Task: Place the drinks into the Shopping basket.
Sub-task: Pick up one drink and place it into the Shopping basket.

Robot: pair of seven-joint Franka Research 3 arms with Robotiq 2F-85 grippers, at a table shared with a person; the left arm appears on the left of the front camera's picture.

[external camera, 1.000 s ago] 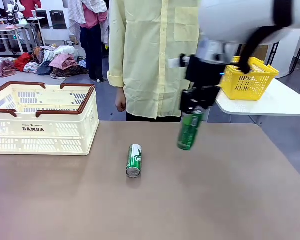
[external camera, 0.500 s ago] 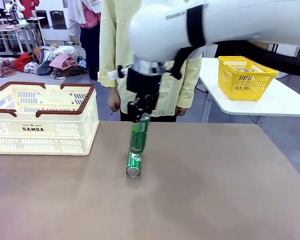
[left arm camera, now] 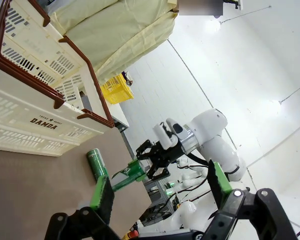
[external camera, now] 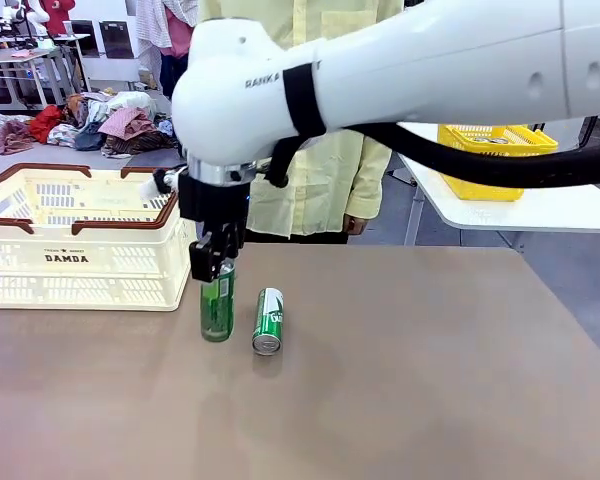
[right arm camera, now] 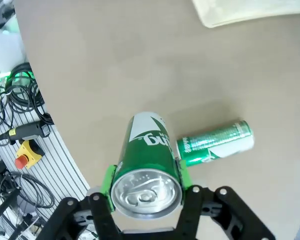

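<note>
drink can (external camera: 268,320) on brown table (external camera: 430,380), clothes (external camera: 110,125) behind

Front view: fixed on the robot's side, facing across the table (external camera: 430,400) toward the person (external camera: 310,195). Left wrist view: rolled, well above the tabletop, facing the Shopping basket (left arm camera: 25,135). Right wrist view: close, looking down past the held can (right arm camera: 147,160). All three share the lying can (external camera: 268,320).

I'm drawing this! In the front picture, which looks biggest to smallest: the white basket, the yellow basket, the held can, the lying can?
1. Cream DAMDA Shopping basket.
2. Yellow basket, farther off, partly hidden.
3. Held green can and lying green can: look alike, so no ranking.
</note>
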